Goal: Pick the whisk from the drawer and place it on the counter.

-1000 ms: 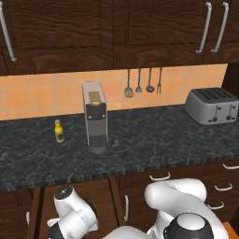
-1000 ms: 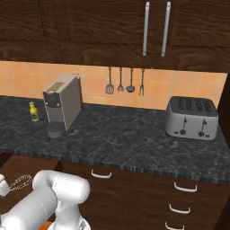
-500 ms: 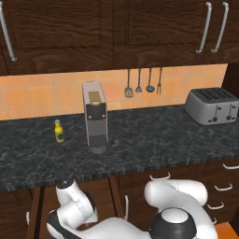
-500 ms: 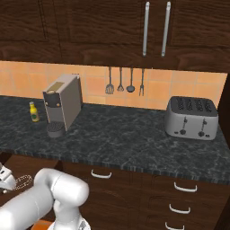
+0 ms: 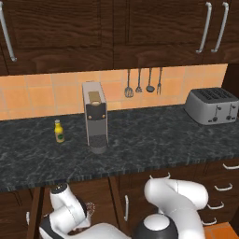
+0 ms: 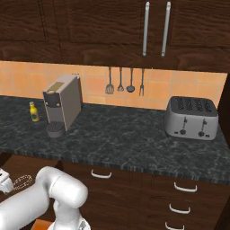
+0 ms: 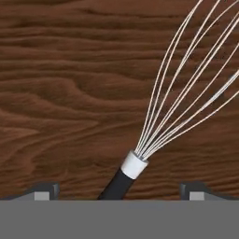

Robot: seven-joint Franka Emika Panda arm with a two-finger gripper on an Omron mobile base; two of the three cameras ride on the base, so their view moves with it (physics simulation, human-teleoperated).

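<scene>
You are at the pickup stage: the whisk [image 7: 154,140] lies low over the drawer [image 7: 65,93] floor between the gripper [image 7: 119,190] tips, but you cannot tell if they grip it, and the counter [image 5: 140,140] placement remains.

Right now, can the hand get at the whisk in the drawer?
Probably yes. In the hand view the whisk lies on the drawer floor, its black handle running between the two wide-apart fingertips, with nothing over it.
</scene>
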